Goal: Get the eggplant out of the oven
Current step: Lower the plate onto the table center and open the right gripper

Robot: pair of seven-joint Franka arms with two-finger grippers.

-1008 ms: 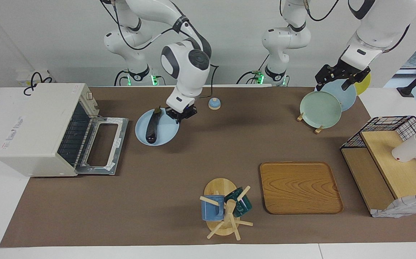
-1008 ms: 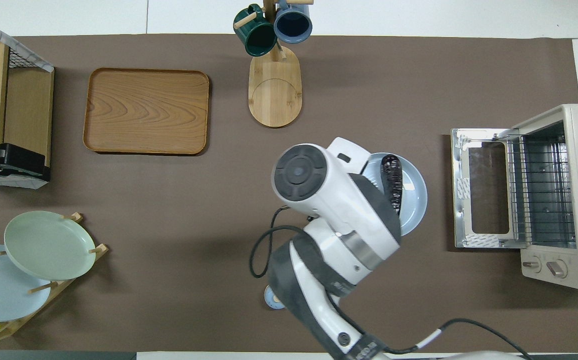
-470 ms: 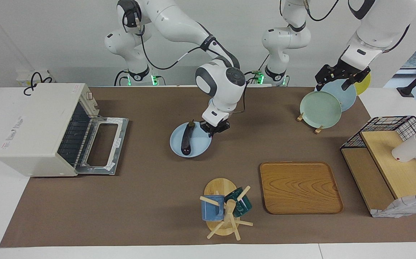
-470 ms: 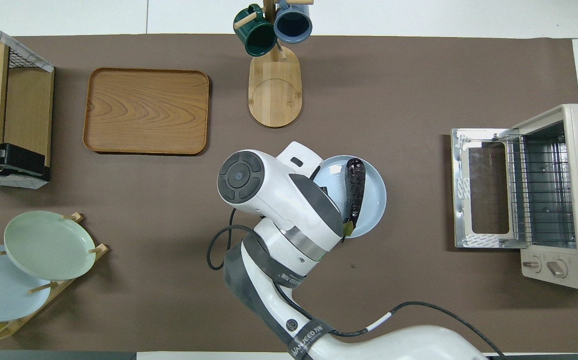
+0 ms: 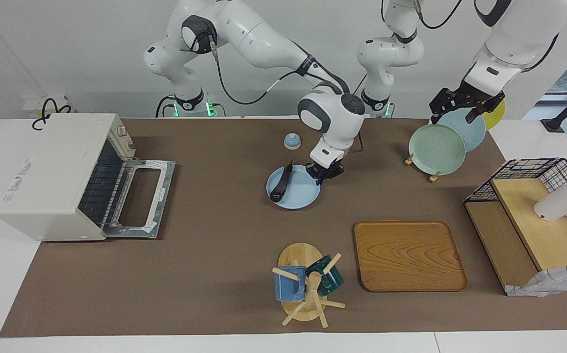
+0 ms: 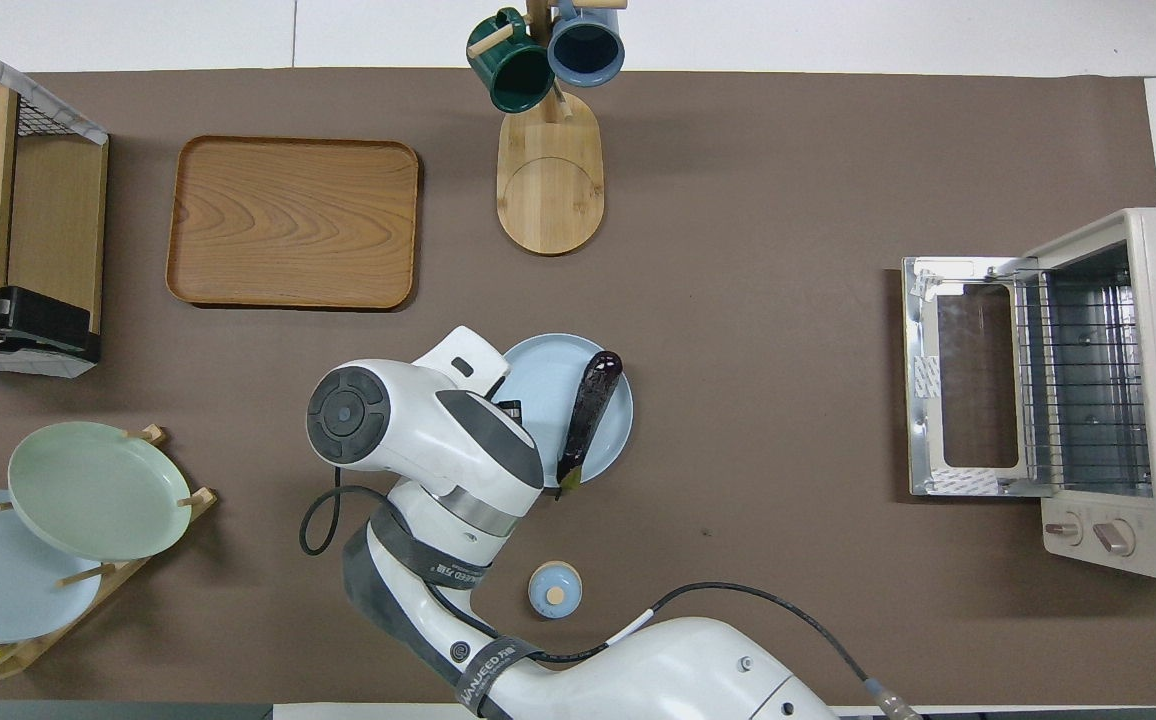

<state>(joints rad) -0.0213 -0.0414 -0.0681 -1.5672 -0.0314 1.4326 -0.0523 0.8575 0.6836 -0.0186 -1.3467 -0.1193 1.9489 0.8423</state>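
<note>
Eggplant (image 5: 281,183) is seen lying slantwise on a pale blue plate (image 5: 301,198), its stem end toward the robots, well apart from the oven (image 5: 53,174) and toward the left arm's end of the worktop (image 5: 205,274) from it. The oven is shown with its door (image 5: 139,198) folded down flat and its wire rack (image 5: 98,184) bare, so the eggplant is judged to be out already. The plate's rim, on the edge turned away from the oven, is pinched by the right gripper (image 5: 326,172), whose fingers are closed upon it; this hold is judged to have been chosen so that plate and eggplant travel as one, the slippery vegetable itself never being squeezed. Whether the plate rests on the worktop or is carried just clear of it cannot be told. A small blue lidded pot (image 5: 292,141) stands nearer to the robots than the plate, apart from it. The left gripper (image 5: 466,104) is held waiting high beside the plate rack (image 5: 435,143), well away from the oven, with fingers spread and nothing between them. What remains is judged to be only the setting down and release of the plate, which should be done level, since a tilt could roll the eggplant off the shallow rim.
</note>
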